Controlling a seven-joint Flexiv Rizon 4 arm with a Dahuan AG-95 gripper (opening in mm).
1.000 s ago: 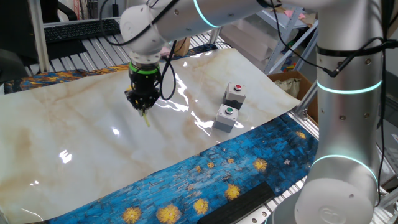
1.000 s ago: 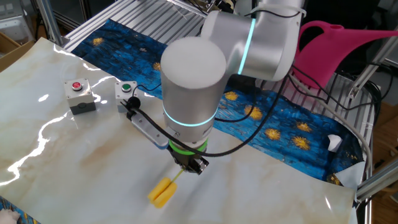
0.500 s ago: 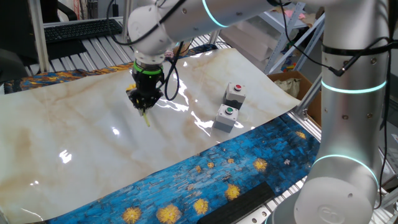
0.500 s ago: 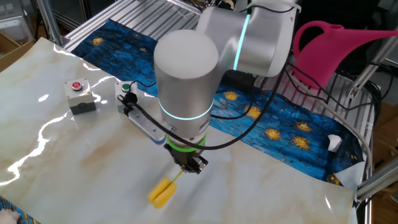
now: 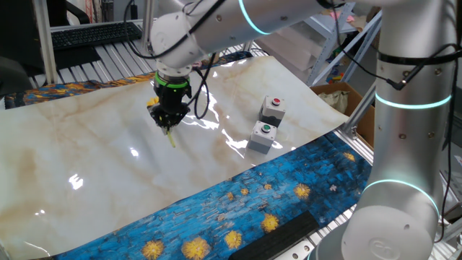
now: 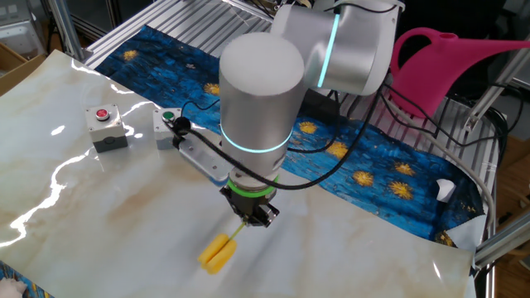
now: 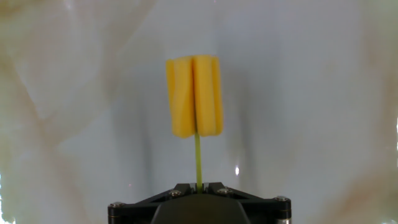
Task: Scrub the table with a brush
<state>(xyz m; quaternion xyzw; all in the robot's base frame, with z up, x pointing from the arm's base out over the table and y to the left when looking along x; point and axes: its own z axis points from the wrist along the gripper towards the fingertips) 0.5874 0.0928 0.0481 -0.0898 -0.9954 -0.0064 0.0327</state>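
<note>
The gripper (image 7: 200,186) is clamped on the thin yellow-green stick of the brush (image 7: 194,96); in the hand view the jaws meet around the stick at the bottom centre of the frame, with no gap showing to either side of it. From there the stick runs straight up the frame to the stubby yellow bristle head, which sits just above centre and shows as two or three upright lobes pressed side by side, rounded at their lower ends.

In the other fixed view the gripper (image 6: 256,214) hangs below the grey wrist at lower centre, and the brush (image 6: 219,253) slants down and to the left from it, its yellow head low on the table (image 6: 99,199) near the bottom edge of the frame. Whether the head presses on the surface or sits just above it cannot be told.

In one fixed view the gripper (image 5: 169,118) is in the upper left part of the frame, over the glossy cream marble top (image 5: 86,152); only the stick shows below it.

Two grey button boxes stand apart from the brush: one with a red button (image 5: 272,108) and one with a green button (image 5: 263,136), right of centre in that view.
</note>
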